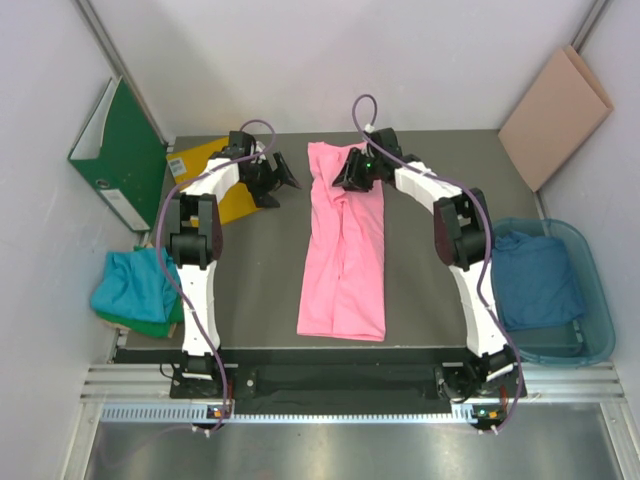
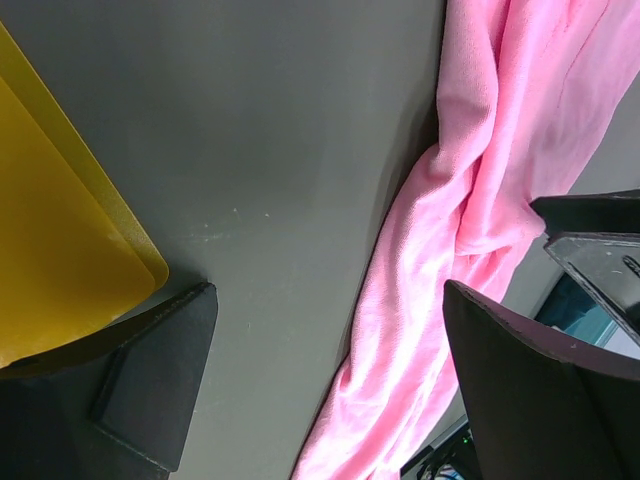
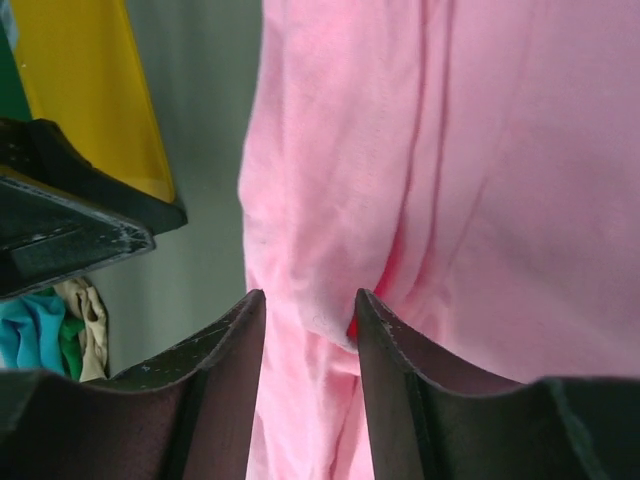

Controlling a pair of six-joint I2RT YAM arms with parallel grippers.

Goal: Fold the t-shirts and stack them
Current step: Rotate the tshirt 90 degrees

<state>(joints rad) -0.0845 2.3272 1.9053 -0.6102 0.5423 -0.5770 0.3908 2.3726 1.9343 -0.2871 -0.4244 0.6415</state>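
Near left, a teal t-shirt lies on a green t-shirt beside the table. Near right, a dark blue t-shirt sits in a clear blue bin. The pink t-shirt, folded narrow, stretches lengthwise down the table's middle. At its far end my right gripper straddles a raised ridge of pink cloth, fingers partly drawn in; whether they pinch it I cannot tell. Just left, my left gripper hovers spread wide and bare between that shirt and the yellow sheet. The green binder stands far left.
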